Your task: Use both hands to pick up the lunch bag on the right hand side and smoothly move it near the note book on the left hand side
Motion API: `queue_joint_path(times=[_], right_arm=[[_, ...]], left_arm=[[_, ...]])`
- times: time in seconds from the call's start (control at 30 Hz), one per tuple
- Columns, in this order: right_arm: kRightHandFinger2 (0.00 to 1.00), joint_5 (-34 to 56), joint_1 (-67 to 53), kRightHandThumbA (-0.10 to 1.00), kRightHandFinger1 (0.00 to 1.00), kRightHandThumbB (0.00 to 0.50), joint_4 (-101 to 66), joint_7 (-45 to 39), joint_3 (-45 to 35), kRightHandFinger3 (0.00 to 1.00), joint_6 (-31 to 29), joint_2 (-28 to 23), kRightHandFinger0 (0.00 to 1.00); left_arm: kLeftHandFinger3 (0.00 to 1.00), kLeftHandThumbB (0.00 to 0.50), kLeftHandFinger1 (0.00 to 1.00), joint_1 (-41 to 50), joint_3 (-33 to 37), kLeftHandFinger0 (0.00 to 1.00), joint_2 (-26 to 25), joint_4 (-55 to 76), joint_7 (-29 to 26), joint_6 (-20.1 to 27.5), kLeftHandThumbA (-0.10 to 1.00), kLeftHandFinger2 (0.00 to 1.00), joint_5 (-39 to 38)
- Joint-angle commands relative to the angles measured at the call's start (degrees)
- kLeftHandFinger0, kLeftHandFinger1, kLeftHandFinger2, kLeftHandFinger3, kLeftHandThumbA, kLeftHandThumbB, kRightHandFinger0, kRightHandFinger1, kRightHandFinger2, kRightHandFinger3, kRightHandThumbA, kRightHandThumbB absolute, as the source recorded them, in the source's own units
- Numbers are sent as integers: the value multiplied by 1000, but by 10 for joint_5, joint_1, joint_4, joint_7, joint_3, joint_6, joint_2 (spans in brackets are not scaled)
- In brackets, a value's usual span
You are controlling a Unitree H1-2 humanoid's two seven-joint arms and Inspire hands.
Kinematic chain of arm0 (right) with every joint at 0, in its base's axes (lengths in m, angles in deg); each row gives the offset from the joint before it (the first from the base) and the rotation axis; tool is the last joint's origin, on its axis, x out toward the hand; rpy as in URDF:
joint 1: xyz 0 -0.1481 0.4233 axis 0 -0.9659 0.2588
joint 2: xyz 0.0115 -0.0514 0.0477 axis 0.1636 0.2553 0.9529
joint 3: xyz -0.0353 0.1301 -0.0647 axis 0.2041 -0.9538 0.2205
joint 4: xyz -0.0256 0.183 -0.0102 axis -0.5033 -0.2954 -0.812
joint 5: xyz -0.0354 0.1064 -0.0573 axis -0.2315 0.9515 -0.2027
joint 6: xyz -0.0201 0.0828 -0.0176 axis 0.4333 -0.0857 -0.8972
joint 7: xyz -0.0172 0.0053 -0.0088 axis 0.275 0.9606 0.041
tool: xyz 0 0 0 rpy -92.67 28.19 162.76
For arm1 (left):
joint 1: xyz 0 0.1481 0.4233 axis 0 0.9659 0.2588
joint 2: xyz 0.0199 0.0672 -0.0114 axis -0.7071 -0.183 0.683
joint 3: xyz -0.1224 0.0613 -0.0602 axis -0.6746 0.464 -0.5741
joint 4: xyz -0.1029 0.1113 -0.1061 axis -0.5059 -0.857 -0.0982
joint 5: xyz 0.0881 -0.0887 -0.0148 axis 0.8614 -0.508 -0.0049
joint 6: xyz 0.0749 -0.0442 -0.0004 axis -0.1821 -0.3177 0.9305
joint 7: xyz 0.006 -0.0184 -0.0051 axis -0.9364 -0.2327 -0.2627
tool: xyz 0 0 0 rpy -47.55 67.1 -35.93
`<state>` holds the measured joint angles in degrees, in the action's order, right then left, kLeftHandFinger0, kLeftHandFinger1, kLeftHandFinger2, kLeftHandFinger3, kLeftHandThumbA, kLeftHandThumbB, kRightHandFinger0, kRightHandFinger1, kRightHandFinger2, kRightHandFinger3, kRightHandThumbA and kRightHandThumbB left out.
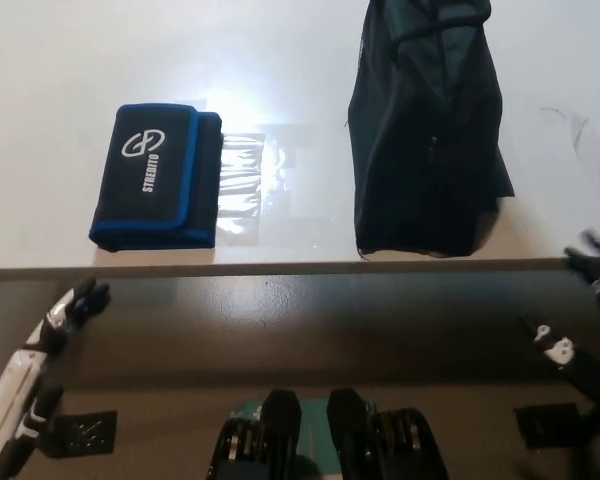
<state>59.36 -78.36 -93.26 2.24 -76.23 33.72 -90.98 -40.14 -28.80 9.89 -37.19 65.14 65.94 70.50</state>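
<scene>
The dark lunch bag (425,130) stands on the white table (40,120), right of centre, its top cut off by the picture's upper edge. The notebook (157,177), black with blue trim and a white logo, lies flat to its left. My white left hand (55,330) is below the table's front edge at the lower left, fingers apart and holding nothing. My black right hand (590,310) is at the far right, its fingertips reaching just past the table edge, fingers spread, partly cut off by the frame. Both hands are well apart from the bag.
A clear plastic sheet (248,185) lies between the notebook and the bag. The table's front edge (280,268) runs across the picture. A thin dark cable (570,125) lies on the table at the far right.
</scene>
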Motion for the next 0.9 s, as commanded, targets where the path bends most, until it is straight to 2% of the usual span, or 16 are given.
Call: queue_joint_path(times=[0.0,0.03,0.17,0.23,0.33,0.43,0.57,0.7,0.8,0.87], right_arm=[[1000,18,18,1000,1000,231,-34,-4,-11,1000,-33,-3,1000],[1000,11,22,1000,1000,255,-36,0,-10,1000,-33,-4,1000],[1000,-6,36,1000,1000,304,-36,3,-5,1000,-30,-12,1000],[1000,-7,51,1000,1000,356,-34,0,-4,1000,-16,-19,1000],[1000,-1,67,1000,1000,400,-37,-3,-3,1000,10,-26,1000],[1000,8,91,1000,1000,365,-23,-5,-3,1000,21,-35,1000],[1000,41,124,1000,1000,352,1,-13,-1,1000,43,-42,1000],[1000,57,148,1000,1000,361,23,-14,-3,1000,53,-43,1000],[1000,62,171,1000,1000,361,52,-17,-5,1000,45,-47,1000],[1000,62,181,1000,1000,361,64,-18,-4,1000,42,-47,1000]], left_arm=[[1000,323,1000,-31,2,1000,-5,60,11,-42,1000,1000,-47],[1000,345,1000,-44,4,1000,-3,69,11,-58,1000,1000,-46],[1000,360,1000,-85,9,1000,5,76,12,-84,1000,1000,-34],[1000,395,1000,-117,15,1000,13,65,13,-96,1000,1000,-31],[1000,385,1000,-164,22,1000,21,38,16,-102,1000,1000,-11],[1000,401,1000,-222,34,1000,33,16,18,-139,1000,1000,9],[1000,354,1000,-296,55,1000,43,-28,31,-182,1000,1000,9],[1000,322,1000,-343,69,1000,59,-87,34,-184,1000,1000,9],[1000,317,1000,-385,83,1000,68,-143,37,-184,1000,1000,25],[1000,332,1000,-405,92,1000,68,-173,38,-181,1000,1000,41]])
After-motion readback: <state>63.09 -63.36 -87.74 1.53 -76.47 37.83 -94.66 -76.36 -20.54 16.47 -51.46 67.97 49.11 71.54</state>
